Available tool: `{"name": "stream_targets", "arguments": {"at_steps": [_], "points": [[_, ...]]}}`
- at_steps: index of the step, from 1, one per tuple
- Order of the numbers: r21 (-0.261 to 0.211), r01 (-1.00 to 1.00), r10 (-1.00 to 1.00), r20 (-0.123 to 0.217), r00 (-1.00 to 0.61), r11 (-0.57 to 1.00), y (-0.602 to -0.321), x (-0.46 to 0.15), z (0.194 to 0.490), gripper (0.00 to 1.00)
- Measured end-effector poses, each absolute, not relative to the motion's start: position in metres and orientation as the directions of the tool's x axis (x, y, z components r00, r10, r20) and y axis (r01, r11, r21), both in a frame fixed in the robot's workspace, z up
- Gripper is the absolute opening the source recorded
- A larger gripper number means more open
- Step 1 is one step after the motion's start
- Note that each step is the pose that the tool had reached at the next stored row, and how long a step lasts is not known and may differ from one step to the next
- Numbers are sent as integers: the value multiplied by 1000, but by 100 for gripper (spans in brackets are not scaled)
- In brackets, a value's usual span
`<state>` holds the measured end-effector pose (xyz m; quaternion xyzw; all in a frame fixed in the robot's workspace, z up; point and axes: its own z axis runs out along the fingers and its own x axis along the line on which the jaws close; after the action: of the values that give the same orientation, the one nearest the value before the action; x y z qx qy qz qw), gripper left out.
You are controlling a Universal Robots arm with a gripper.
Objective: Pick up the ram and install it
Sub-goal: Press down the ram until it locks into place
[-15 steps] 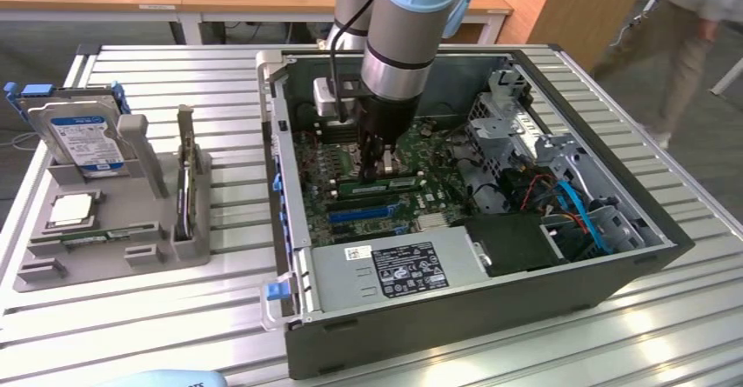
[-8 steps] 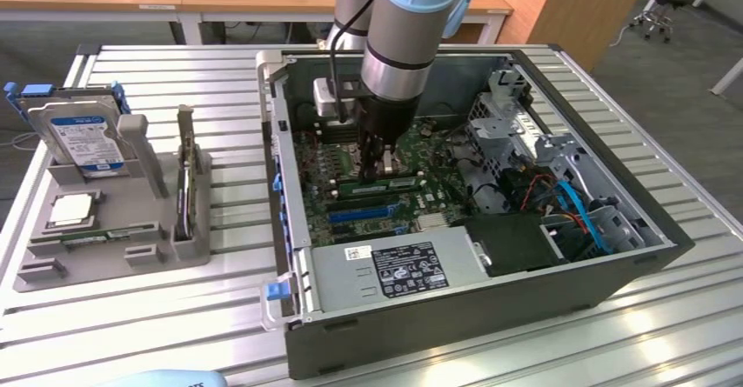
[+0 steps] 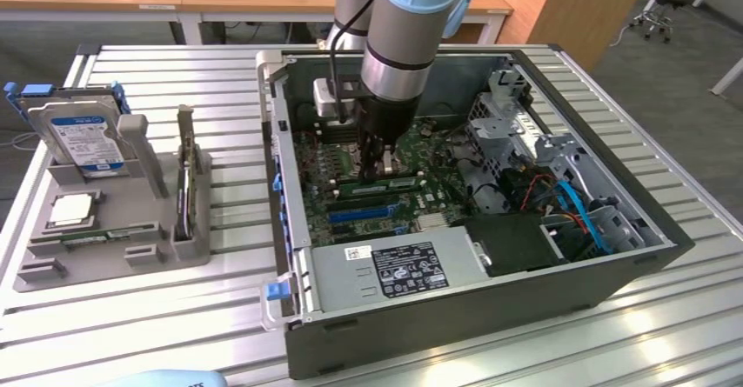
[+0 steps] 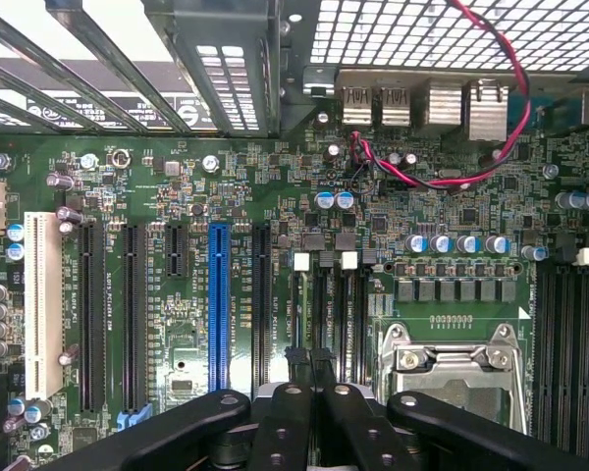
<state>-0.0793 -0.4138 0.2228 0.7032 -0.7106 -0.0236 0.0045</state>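
Note:
A thin green stick that looks like the ram (image 3: 99, 236) lies flat in the front of the grey holder (image 3: 149, 197), on the exterior view's left. My gripper (image 3: 374, 171) is far from it, reaching down into the open computer case onto the green motherboard. In the wrist view the gripper (image 4: 309, 355) is shut, its black fingers (image 4: 285, 417) pressed together with nothing showing between the tips. The tips sit right over the narrow black memory slots (image 4: 326, 304), beside the bare processor socket (image 4: 452, 365). Whether a stick stands in the slot under the tips I cannot tell.
The holder also carries a blue-labelled hard drive (image 3: 83, 139), a square silver processor chip (image 3: 72, 209) and an upright card (image 3: 184, 187). Inside the case are a power supply (image 3: 395, 270), drive cages (image 3: 523, 126), blue and red cables (image 3: 575, 209) and a blue expansion slot (image 4: 218, 304).

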Motion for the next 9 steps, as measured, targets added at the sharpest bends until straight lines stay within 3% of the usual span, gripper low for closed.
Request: {"name": "stream_targets", "arguments": {"at_steps": [9], "points": [[40,-999,-1000,-27,-11,10,-414,-79,222,10]]}}
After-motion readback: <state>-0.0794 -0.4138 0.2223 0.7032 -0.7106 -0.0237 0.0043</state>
